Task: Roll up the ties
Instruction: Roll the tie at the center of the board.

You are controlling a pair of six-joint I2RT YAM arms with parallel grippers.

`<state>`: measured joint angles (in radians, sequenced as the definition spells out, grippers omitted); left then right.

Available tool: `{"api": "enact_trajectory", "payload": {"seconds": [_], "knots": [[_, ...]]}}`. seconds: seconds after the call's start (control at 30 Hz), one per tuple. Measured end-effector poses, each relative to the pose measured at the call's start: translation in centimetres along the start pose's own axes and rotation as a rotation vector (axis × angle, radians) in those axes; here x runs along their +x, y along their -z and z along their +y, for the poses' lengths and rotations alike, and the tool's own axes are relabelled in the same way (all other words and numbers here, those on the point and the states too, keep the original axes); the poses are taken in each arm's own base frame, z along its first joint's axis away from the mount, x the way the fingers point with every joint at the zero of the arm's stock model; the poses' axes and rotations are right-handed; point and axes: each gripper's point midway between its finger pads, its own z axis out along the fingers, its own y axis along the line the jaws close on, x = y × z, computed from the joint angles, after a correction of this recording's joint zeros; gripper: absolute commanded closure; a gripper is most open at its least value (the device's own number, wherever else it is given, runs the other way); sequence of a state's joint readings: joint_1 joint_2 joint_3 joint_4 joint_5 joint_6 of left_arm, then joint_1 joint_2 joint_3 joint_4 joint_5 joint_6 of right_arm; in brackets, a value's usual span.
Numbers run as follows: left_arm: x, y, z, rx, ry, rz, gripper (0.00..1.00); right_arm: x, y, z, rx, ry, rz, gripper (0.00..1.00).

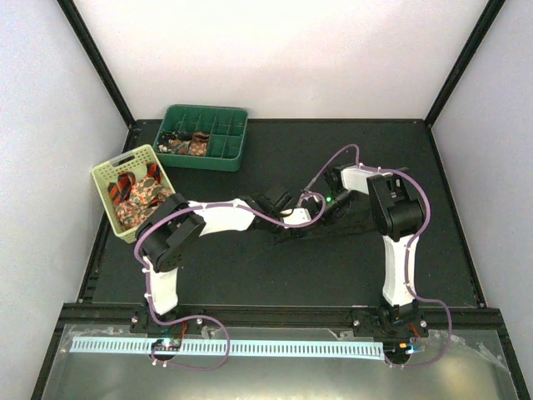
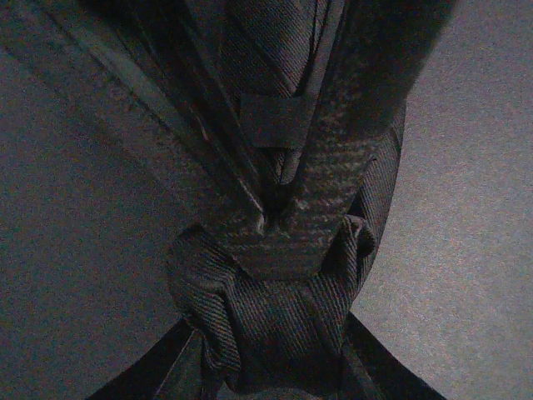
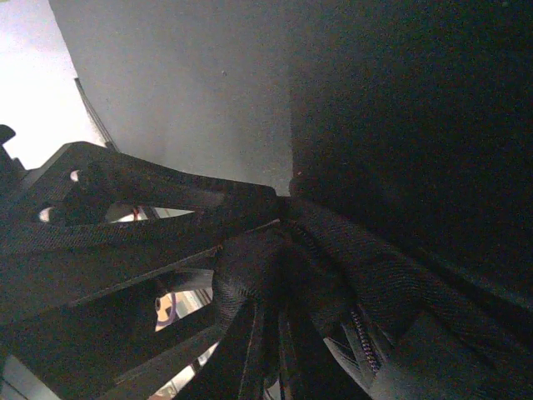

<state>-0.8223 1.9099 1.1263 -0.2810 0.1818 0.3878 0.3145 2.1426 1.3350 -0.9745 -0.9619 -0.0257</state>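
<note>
A: Need jaws state plus location.
B: Clamped with left jaws on rolled end of dark tie (image 2: 275, 325); pinched shut with right jaws on its strip. Found mid worktop (image 1: 250, 275).

Overhead view: bright, even, sharp; white walls (image 1: 275, 50) near glare. Left wrist: dim, grainy; dark tie (image 2: 275, 325) close, upper part soft. Right wrist: murky, possibly backlit at left.
</note>
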Motion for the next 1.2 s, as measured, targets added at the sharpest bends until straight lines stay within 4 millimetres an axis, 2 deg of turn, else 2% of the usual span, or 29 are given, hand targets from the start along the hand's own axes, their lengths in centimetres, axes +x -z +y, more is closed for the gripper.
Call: {"api": "enact_trajectory", "payload": {"seconds": [0.07,0.3,0.33,0.4,0.5,0.6,0.7,0.8,0.93,1.07,1.2], "knots": [[0.0,0.0,0.0,-0.001,0.002,0.001,0.58,0.0,0.0,0.0,0.000,0.004,0.000,0.98],[0.7,0.2,0.8,-0.014,0.052,-0.026,0.07,0.1,0.0,-0.4,0.007,0.023,-0.001,0.98],[1.2,0.5,0.9,-0.015,0.068,-0.034,0.02,0.2,0.1,-0.5,0.006,0.024,-0.002,0.98],[2.0,1.3,1.3,-0.008,0.110,-0.048,0.01,0.2,0.3,-0.7,0.001,0.023,-0.006,0.98],[1.7,3.4,2.4,-0.028,0.164,-0.126,0.01,0.2,0.6,-1.0,-0.004,0.020,-0.014,0.98],[-0.1,6.8,3.6,-0.095,0.203,-0.262,0.01,0.2,1.0,-1.3,-0.005,0.019,-0.022,0.98],[-2.4,10.2,4.1,-0.118,0.220,-0.409,0.01,0.2,1.3,-1.7,0.000,0.014,-0.026,0.98],[-3.7,11.7,3.9,-0.053,0.206,-0.502,0.01,0.2,1.6,-2.1,0.007,0.007,-0.028,0.98],[-3.3,11.3,3.0,-0.013,0.171,-0.565,0.01,0.4,1.8,-2.7,0.019,0.003,-0.029,0.98],[-1.6,8.4,0.8,0.049,0.150,-0.536,0.03,0.8,1.6,-3.0,0.020,-0.003,-0.021,0.98],[-1.4,6.1,-0.1,0.077,0.133,-0.522,0.05,1.4,1.4,-3.2,0.025,-0.012,-0.013,0.98]]}}
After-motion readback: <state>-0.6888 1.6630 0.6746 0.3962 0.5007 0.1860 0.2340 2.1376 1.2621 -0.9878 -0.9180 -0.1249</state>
